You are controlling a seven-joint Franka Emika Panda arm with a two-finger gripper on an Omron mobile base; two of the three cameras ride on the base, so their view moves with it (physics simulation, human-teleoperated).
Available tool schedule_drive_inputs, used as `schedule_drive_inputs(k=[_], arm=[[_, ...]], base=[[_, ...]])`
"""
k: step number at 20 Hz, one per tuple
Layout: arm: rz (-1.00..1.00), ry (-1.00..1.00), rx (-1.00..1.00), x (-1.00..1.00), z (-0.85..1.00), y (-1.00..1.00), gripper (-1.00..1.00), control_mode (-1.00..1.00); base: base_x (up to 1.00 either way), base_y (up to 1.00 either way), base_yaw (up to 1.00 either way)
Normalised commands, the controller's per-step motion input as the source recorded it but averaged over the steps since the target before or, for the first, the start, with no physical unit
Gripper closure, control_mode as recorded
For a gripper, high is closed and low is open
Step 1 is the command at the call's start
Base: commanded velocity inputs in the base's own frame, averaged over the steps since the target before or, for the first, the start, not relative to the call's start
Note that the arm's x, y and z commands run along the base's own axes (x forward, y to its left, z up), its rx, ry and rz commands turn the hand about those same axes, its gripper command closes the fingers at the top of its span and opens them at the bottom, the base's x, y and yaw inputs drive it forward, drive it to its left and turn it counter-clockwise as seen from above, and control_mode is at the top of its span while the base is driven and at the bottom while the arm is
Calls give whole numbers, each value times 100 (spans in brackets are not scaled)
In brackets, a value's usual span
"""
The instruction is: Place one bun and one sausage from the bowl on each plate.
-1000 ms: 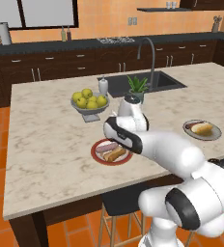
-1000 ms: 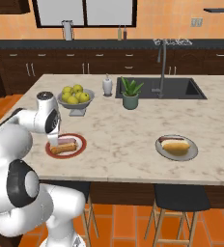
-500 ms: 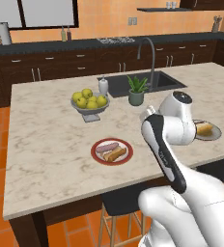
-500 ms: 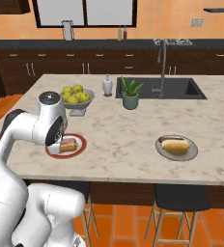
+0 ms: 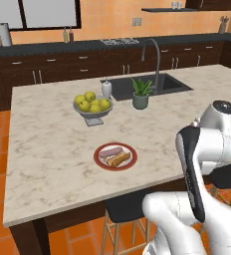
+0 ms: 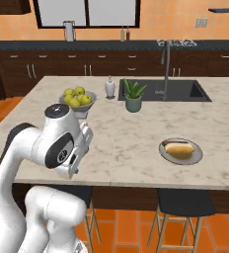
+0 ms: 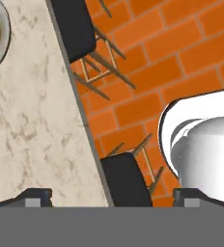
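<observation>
- Basically done, I judge: red-rimmed plate holds a sausage and a bun; grey plate holds a bun with a sausage touching it.
- Can't spot the stone bowl; nothing left to fetch as far as I see.
- My gripper has its jaws spread wide, holding nothing, pointed over the island edge at stools and orange floor.
- Around: apple bowl, potted plant, soap dispenser, sink.
- Nothing stands in the way on the island counter.
</observation>
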Motion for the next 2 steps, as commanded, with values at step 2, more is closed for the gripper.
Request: schedule_drive_inputs(k=[2], arm=[[-35, 22, -11, -65, 0, -90, -100, -100]], base=[[0, 0, 0]])
